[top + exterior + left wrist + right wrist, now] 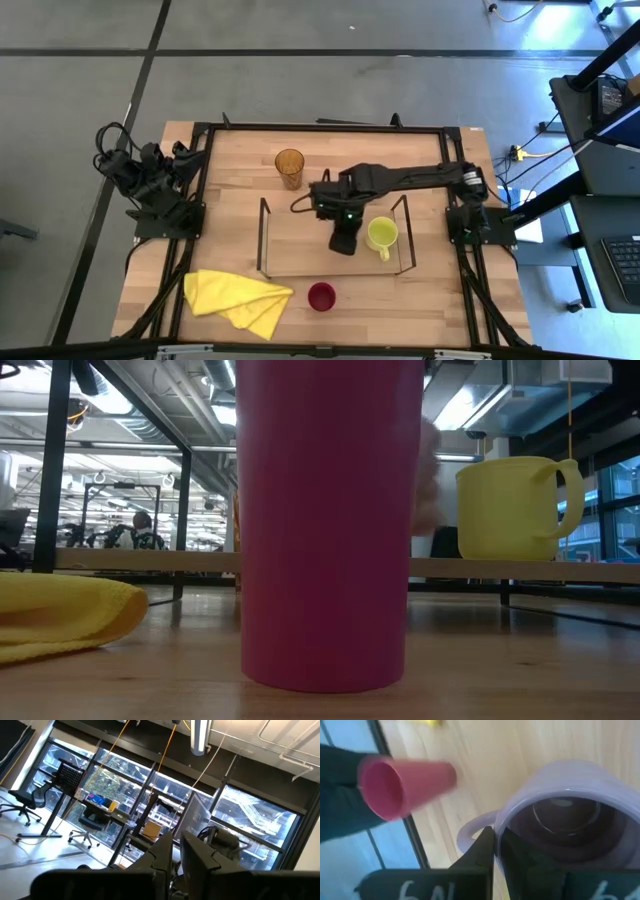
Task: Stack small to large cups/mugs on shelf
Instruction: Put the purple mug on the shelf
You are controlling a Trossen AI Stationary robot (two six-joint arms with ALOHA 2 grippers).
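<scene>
The lilac mug (560, 815) is in my right gripper (496, 851) over the middle of the shelf (300, 245); in the high view the gripper (345, 240) hides it. The yellow-green mug (382, 235) stands on its base on the shelf board, just right of the gripper. The small dark red cup (321, 296) stands on the table in front of the shelf. The amber tumbler (289, 168) stands on the table behind it. My left gripper (176, 855) is parked at the table's far left, shut and empty. My right gripper holds the lilac mug by its rim (501, 822), right beside the handle (470, 827). One finger is inside the mug and one outside. The fingers come from above, pointing down. The mug is upright with its mouth up; whether its base rests on the board does not show.
A yellow cloth (235, 298) lies crumpled on the table's near left. Black wire frames (264, 235) stand at both short ends of the shelf. The red cup fills the low view (325, 520), with the yellow-green mug (510, 505) behind it on the board.
</scene>
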